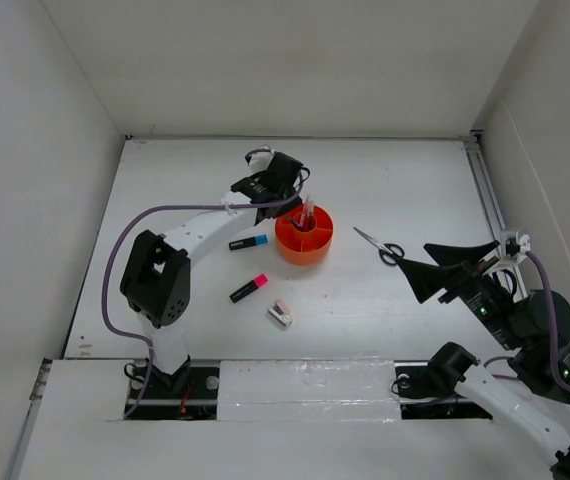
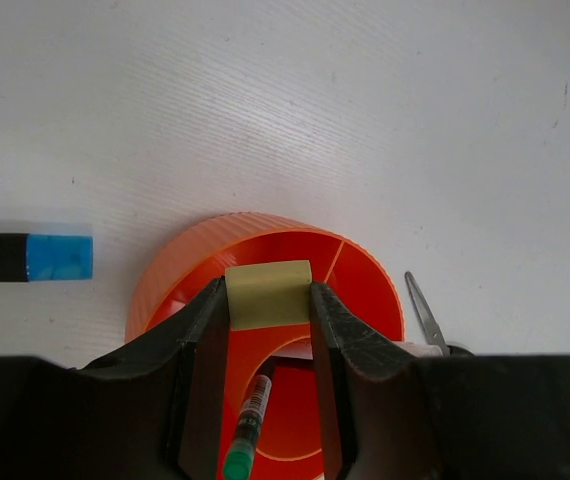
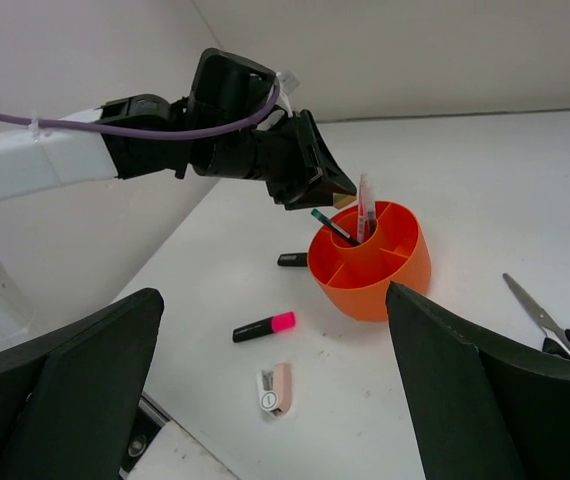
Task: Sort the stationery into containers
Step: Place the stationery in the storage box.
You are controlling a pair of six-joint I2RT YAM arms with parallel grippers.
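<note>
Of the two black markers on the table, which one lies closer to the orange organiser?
The blue-capped marker: its cap end lies right beside the organiser. The pink-capped marker lies well apart from it.

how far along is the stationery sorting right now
Done: a few pens stand in the central cup of the orange organiser.
In hand: the left gripper holds the tan eraser above the organiser.
Left: the blue-capped marker, pink-capped marker, pink-white clip piece and scissors lie on the table. The right gripper is open and empty.
</note>
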